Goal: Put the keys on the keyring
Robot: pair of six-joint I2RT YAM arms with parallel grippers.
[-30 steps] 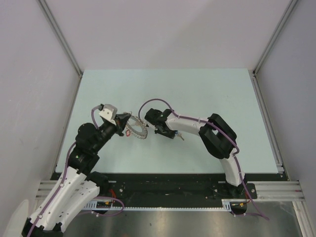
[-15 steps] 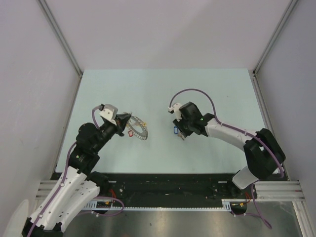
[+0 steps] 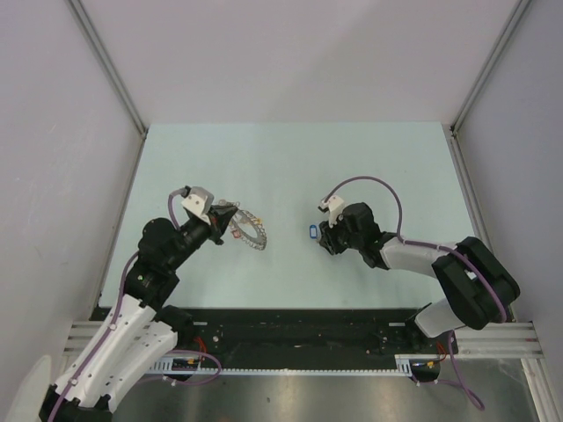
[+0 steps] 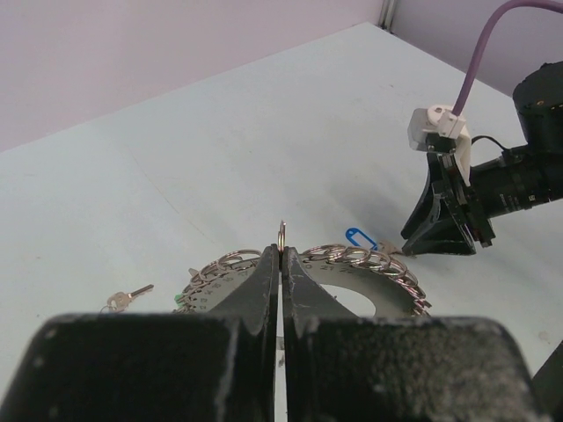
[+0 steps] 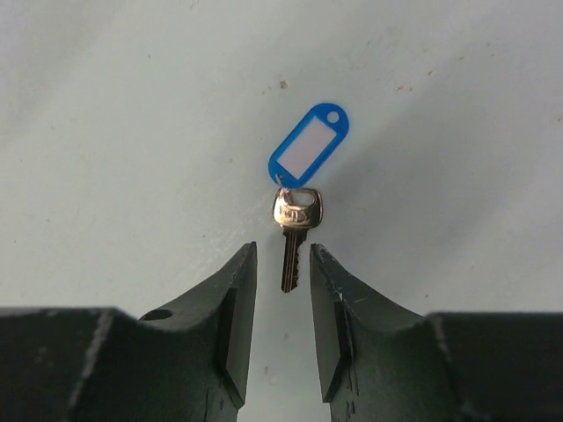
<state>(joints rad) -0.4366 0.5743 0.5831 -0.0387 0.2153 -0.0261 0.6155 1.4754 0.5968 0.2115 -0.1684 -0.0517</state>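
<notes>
Top external shows us two arms, one keyring [image 3: 250, 230] and one key with a blue tag [image 3: 313, 232], which lies on the pale table [image 3: 290, 163] well to the right of that keyring. From the left wrist we count a second key [image 4: 132, 294], small and with no tag we can make out, flat on the table just left of the keyring. A speck of green shows at the keyring's left rim, too small for us to name. The keyring's rim is lined with many small wire loops. The left claw [image 4: 281, 264] is pressed together, pinching the keyring's near rim, and one small loop stands upright just above its fingertips. That claw's own black fingers hide the nearest part of the keyring from its camera. The right claw [image 5: 282, 257] hangs to the right of the keyring, apart from it, with its jaws spread a little. The blade of the blue-tagged key lies between the two fingertips with a gap on either side, touched by neither. The blue tag [image 5: 308, 148] is joined to the key's head and points away from the claw.
</notes>
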